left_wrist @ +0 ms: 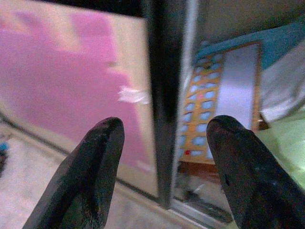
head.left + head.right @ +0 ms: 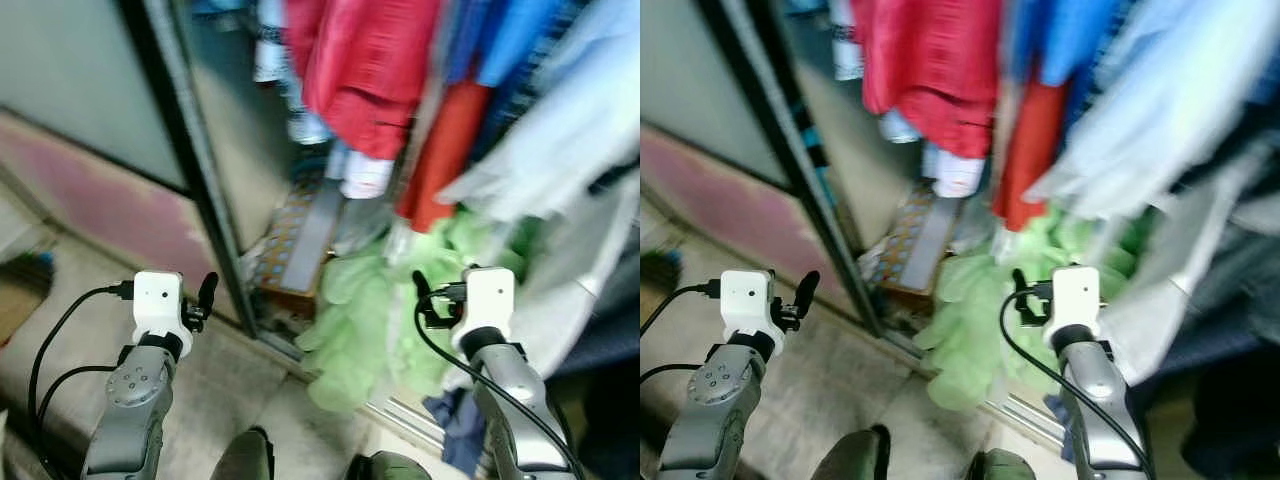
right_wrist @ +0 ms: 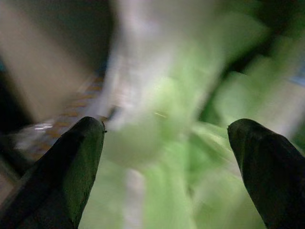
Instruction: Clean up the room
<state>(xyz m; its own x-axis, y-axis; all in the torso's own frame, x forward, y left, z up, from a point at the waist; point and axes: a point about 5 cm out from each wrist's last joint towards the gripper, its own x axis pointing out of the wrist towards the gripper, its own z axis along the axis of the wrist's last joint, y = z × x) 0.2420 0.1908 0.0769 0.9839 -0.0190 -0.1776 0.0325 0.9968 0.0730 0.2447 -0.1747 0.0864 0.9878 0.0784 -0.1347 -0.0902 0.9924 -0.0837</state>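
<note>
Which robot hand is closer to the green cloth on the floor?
The right. The right gripper hangs open just in front of the green cloth, pointing at it. The left gripper, also open, is off to the cloth's left, facing the black door frame.

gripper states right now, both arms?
Left gripper: open, empty, facing the black wardrobe door frame.
Right gripper: open, empty, facing the light green garment.

Crumpled pale green garment (image 2: pixel 365 310) heaped on wardrobe floor, spilling over the sliding-door track, below hanging clothes (image 2: pixel 372 70)
</note>
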